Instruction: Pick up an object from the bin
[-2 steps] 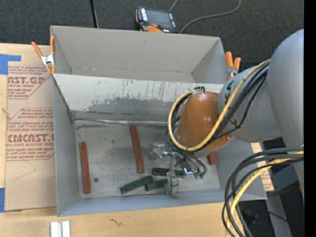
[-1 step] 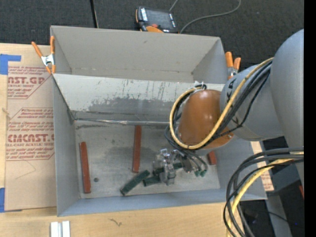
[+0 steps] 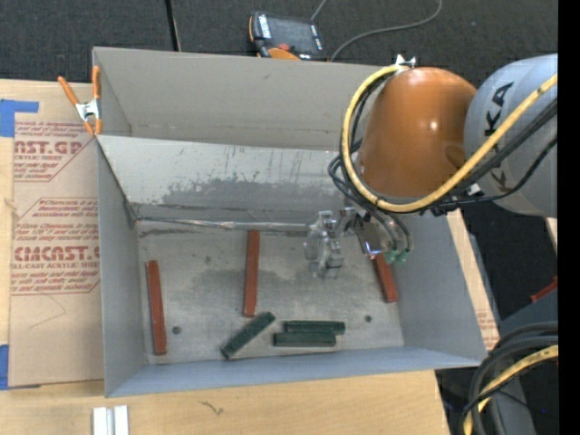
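The gripper [image 3: 324,248] hangs low over a bare patch of floor in the bin [image 3: 227,98] with nothing seen in its grasp, so the step in hand is judged to be the approach, before any pick. Whether it is spread or closed cannot be told, since its metal tip merges with the scuffed grey floor behind it. The nearest candidate is a short red-brown stick [image 3: 388,282], just beside the gripper on the arm's side, its upper end hidden under the wrist cables [image 3: 391,243]. A longer red-brown stick [image 3: 251,273] lies near on the opposite side. A slanted dark green bar [image 3: 247,334] and two level dark green bars [image 3: 309,333] lie toward the near wall. The next move probably calls for shifting over one stick, lining up across its narrow width, then descending. The orange cover [image 3: 412,134] hides the bin's corner behind the gripper.
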Robot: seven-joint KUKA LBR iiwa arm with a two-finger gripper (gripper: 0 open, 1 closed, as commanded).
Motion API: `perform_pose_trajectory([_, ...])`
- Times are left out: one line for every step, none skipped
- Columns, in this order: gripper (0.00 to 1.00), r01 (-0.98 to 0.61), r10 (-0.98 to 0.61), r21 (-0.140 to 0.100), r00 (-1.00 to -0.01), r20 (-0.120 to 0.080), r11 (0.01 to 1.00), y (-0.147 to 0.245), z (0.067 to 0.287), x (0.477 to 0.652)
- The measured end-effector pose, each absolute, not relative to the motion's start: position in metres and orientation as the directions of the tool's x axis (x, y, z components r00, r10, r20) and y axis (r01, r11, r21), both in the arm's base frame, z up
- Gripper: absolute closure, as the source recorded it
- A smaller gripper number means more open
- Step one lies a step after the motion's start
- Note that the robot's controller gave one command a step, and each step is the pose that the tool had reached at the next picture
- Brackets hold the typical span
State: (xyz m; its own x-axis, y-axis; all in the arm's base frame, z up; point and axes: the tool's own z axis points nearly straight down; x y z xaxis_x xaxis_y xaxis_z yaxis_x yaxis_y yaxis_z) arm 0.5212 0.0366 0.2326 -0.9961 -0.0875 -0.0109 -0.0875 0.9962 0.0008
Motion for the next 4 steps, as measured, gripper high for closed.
perform_pose_trajectory([0.00, -0.088, -0.088, 0.001, -0.996, -0.002, 0.996, 0.036, 0.228, 0.519])
perform_pose_trajectory([0.00, -0.186, -0.186, 0.002, -0.983, 0.008, 0.983, -0.006, 0.116, 0.495])
perform_pose_trajectory([0.00, -0.203, -0.203, 0.001, -0.979, -0.003, 0.979, 0.011, 0.075, 0.483])
perform_pose_trajectory([1.00, -0.201, -0.201, 0.001, -0.979, 0.000, 0.979, 0.011, 0.077, 0.483])
